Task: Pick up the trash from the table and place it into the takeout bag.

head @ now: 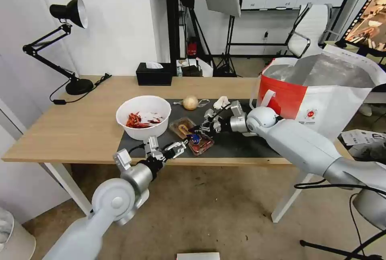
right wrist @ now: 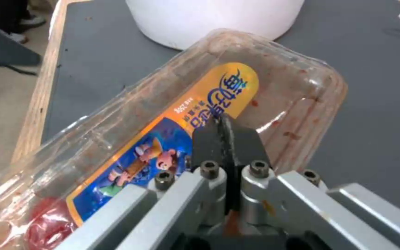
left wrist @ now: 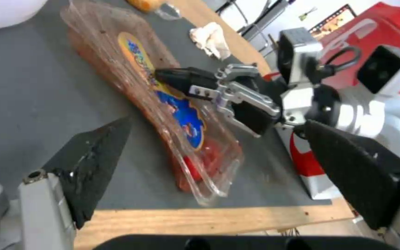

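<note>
Clear twin tray (head: 190,132) has right gripper shut at its label; left gripper (head: 179,147) is held open near it; flimsy plastic could be dropped.

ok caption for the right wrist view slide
Right pincer shut on the labelled clear plastic twin tray, beside the white round bowl.

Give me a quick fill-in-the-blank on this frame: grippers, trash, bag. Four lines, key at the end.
1. The right gripper is shut at the label of the clear plastic ____.
2. The left gripper waits near the table's front edge with its fingers ____.
3. The white bowl holds red ____ scraps.
4. The takeout bag stands at the table's ____ end, on the robot's own sides.

Missing words: tray; open; chili; right
</note>
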